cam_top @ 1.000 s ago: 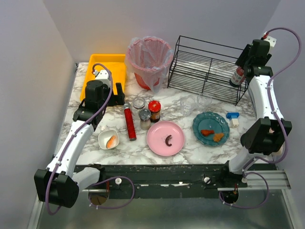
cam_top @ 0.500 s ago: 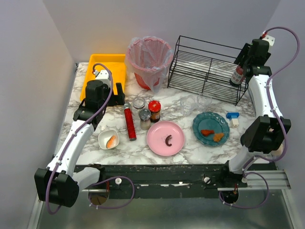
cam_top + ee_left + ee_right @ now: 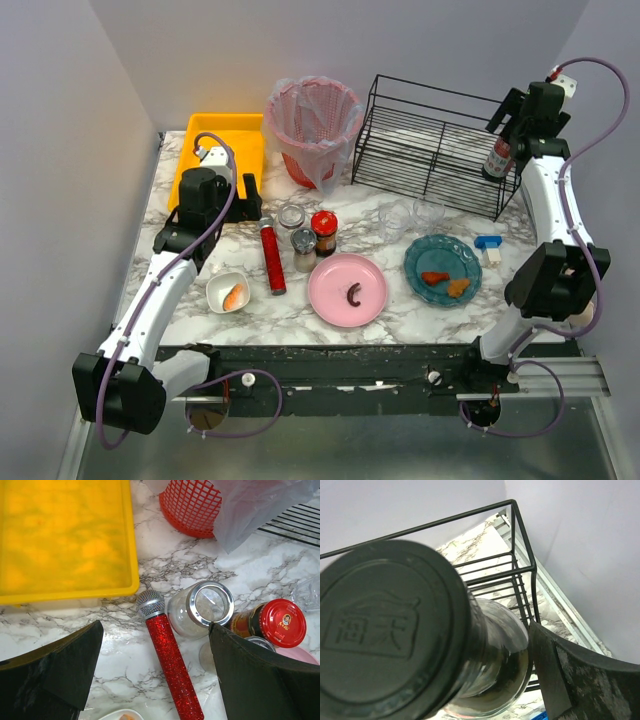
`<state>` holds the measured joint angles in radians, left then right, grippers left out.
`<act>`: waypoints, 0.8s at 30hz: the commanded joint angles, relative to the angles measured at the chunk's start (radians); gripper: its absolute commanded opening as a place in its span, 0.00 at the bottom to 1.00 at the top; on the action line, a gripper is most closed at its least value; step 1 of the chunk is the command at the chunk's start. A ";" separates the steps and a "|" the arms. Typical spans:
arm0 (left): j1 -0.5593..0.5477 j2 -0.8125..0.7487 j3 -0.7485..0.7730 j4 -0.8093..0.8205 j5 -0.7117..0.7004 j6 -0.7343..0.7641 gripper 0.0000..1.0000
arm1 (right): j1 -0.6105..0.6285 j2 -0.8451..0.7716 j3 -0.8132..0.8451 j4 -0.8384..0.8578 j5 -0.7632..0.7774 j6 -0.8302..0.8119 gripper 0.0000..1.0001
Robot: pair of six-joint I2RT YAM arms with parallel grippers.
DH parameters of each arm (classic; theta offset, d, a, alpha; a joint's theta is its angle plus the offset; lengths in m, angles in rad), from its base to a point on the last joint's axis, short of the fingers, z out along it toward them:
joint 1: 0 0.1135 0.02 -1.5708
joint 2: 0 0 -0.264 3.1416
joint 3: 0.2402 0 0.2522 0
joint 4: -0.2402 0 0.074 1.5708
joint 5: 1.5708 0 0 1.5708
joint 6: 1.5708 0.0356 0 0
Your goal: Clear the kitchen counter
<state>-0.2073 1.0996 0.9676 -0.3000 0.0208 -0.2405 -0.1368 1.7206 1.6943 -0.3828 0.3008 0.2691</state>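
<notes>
The marble kitchen counter [image 3: 398,312] carries a red glitter microphone [image 3: 272,258], a clear jar [image 3: 291,216], a red-lidded jar [image 3: 324,228], a shaker [image 3: 304,248], a pink plate [image 3: 330,300], a teal plate [image 3: 425,250] and a white bowl [image 3: 228,292]. My left gripper [image 3: 156,627] hangs open above the microphone [image 3: 170,660] and the clear jar [image 3: 200,610]. A dark sauce bottle [image 3: 497,160] stands at the right end of the black wire rack [image 3: 435,145]. My right gripper [image 3: 506,118] is open just over its cap; one finger [image 3: 565,680] sits beside the bottle [image 3: 495,670].
A yellow tray [image 3: 215,140] lies at the back left beside a red basket lined with a plastic bag [image 3: 313,125]. Two clear glasses [image 3: 394,220] stand before the rack. A small blue and white thing [image 3: 489,247] lies right of the teal plate.
My right gripper has opened off the sauce bottle; the bottle stays standing in the rack. The left arm has not moved.
</notes>
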 commanded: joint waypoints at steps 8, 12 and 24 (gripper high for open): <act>0.013 -0.007 0.000 0.002 0.025 -0.013 0.99 | -0.007 -0.197 -0.139 -0.007 -0.020 0.116 1.00; 0.013 -0.012 -0.003 0.004 0.022 -0.016 0.99 | -0.007 -0.249 -0.180 -0.001 -0.040 0.131 1.00; 0.017 -0.012 -0.001 -0.002 0.016 -0.014 0.99 | 0.074 -0.424 -0.326 -0.090 -0.092 0.199 1.00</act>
<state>-0.1978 1.0996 0.9676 -0.3004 0.0311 -0.2516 -0.1215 1.3804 1.4315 -0.4110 0.2214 0.4248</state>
